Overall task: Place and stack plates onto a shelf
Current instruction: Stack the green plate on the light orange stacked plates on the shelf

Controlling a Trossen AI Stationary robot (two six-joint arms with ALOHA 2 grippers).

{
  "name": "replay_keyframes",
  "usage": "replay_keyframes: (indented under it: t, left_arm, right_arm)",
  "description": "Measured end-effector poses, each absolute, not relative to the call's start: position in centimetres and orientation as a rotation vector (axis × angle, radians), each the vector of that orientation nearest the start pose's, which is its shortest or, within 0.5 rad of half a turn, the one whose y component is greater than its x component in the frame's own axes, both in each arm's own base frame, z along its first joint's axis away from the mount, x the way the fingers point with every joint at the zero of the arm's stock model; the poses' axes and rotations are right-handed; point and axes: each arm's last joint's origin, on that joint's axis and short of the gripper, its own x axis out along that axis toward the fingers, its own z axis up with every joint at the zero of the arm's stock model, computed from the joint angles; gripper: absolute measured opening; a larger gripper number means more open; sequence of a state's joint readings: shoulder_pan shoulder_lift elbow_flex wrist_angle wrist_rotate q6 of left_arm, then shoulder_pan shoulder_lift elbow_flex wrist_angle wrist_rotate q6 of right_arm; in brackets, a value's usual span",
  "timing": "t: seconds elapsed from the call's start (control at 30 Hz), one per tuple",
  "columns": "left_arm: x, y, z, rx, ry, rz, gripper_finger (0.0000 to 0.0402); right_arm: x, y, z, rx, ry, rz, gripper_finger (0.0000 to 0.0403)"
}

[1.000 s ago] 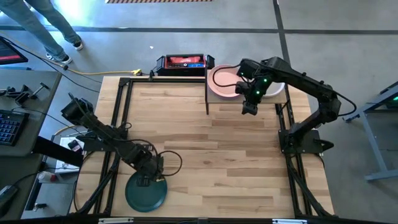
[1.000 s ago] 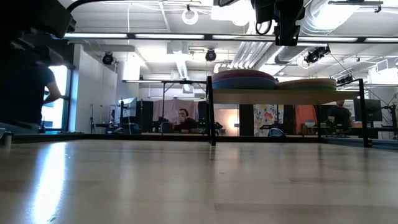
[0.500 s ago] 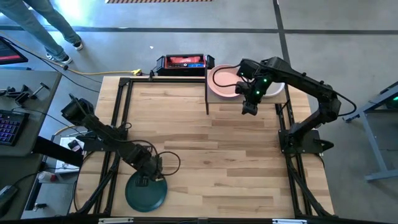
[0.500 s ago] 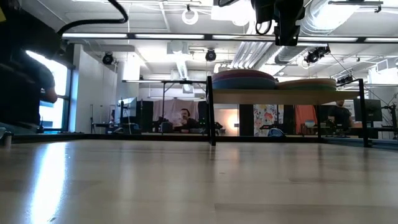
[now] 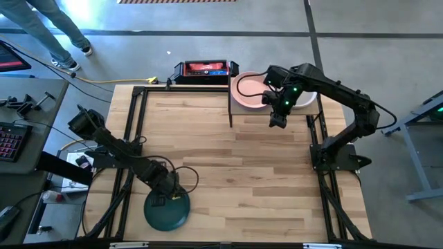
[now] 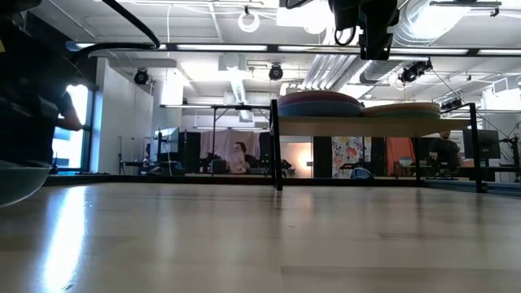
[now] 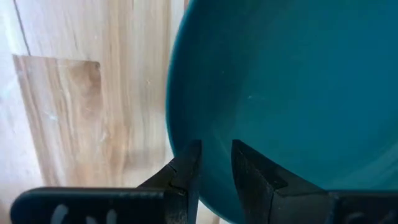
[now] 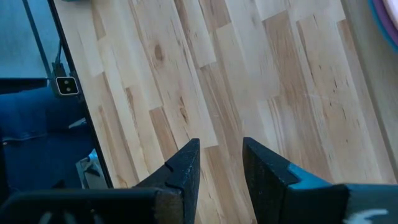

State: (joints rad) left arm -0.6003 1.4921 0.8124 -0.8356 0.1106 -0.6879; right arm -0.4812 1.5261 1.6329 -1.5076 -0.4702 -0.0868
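A dark green plate [image 5: 168,213] sits near the table's near-left corner; its edge shows at the low view's left border [image 6: 16,185]. My left gripper [image 5: 160,201] is part open at its rim. The shelf [image 5: 277,108] stands at the far right edge of the table. It carries a stack topped by a pink plate [image 5: 248,88] and a second stack topped by a cream plate [image 5: 306,99]. In the low view the stacks [image 6: 319,104] [image 6: 411,109] rest on the shelf board [image 6: 374,125]. My right gripper [image 5: 277,122] hangs open and empty by the shelf's near edge. My left gripper is at the dark green plate's rim [image 7: 208,163] on the plate's far-left side. Both fingertips are over the plate's inner face. The fingers come down nearly straight. Whether the plate is clear of the table cannot be told.
A red and black box [image 5: 202,69] lies at the far edge, left of the shelf. Black frame rails [image 5: 129,131] run along the table's left and right sides. Bare wood [image 5: 235,173] stretches between the plate and the shelf. A person [image 5: 52,28] stands beyond the far-left corner.
My left gripper has moved a little toward the table's right, staying part open, and the dark green plate has shifted that way with it. The plate's edge has come into the low view at its left border. My right arm has kept still.
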Motion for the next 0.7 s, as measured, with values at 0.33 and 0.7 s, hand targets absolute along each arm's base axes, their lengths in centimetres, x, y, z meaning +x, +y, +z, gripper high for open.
replay_keyframes:
  t: [0.33, 0.7]
  left_arm:
    - [19.2, -13.6, 17.0, -0.236, 1.621, 0.009, 0.0076]
    - [19.5, -13.8, 18.8, -0.186, 1.631, 0.022, 0.0076]
  right_arm:
    - [23.8, -10.9, 36.1, 0.558, 1.237, 0.05, 0.0101]
    - [24.0, -11.1, 36.1, 0.54, 1.208, 0.05, 0.0101]
